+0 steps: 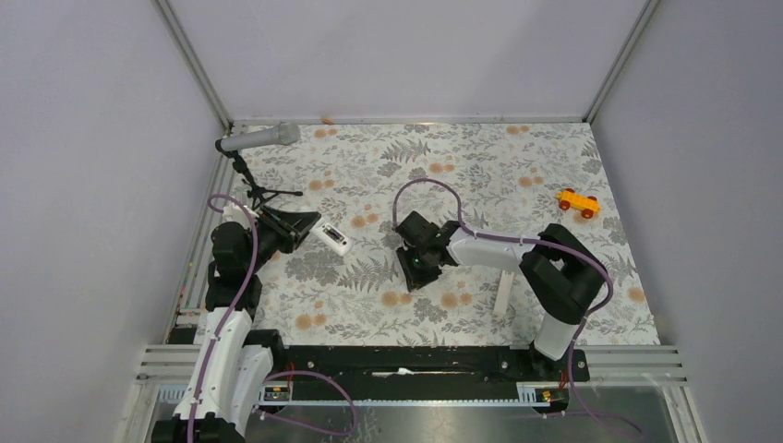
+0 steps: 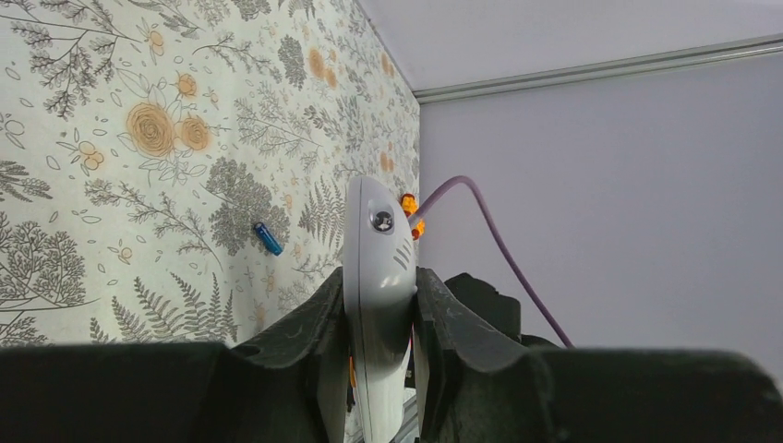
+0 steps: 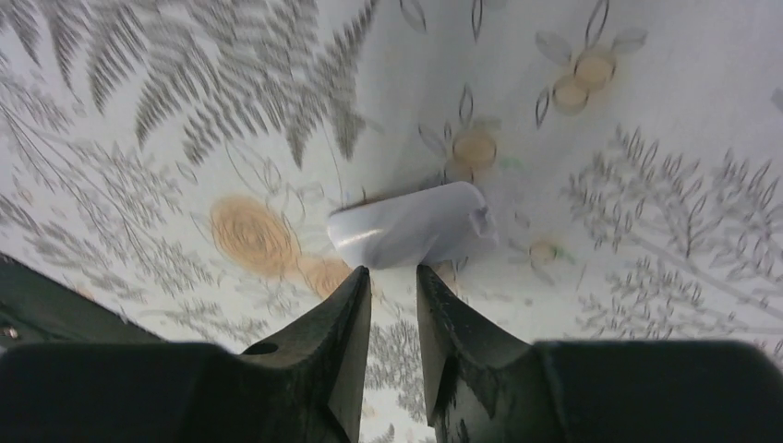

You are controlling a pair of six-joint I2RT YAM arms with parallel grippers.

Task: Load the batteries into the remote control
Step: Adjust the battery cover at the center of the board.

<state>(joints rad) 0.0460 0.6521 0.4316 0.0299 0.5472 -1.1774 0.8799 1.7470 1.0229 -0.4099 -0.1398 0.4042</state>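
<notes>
Top view, arm bases (image 1: 554, 340): lowest in the view, at the near rail of the floral-clothed table (image 1: 517, 157).
Top view, left gripper (image 1: 309, 229): at the table's left side, clamped on one end of the remote control (image 1: 331, 238).
Top view, remote control: a white oblong, its free end pointing right, with small dark marks on the face turned up.
Top view, right gripper (image 1: 417, 268): near mid-table, pointing down at the cloth, well apart from the remote control.
Top view, other things: a grey microphone (image 1: 263, 137) on a stand at far left; an orange toy car (image 1: 578, 202) at far right; a white strip (image 1: 503, 293) beside the right arm.
Left wrist view, fingers (image 2: 309, 341): black, pressed against both sides of the remote control (image 2: 374, 245), which is seen edge-on.
Left wrist view, remote control: a smooth pale shell with a rounded tip, one small dark round spot near the tip and short slanted slots below it.
Left wrist view, blue battery (image 2: 269, 238): lying on the cloth left of the remote control, apart from it and tiny beside it.
Left wrist view, toy car (image 2: 410, 205): showing from behind the remote control's tip.
Right wrist view, right gripper (image 3: 392, 272): jaws a narrow slit apart, with cloth showing between them.
Right wrist view, white piece (image 3: 411, 226): curved plastic, notched at its right end, lying just beyond the fingertips; the view is too blurred to tell whether they touch it.
</notes>
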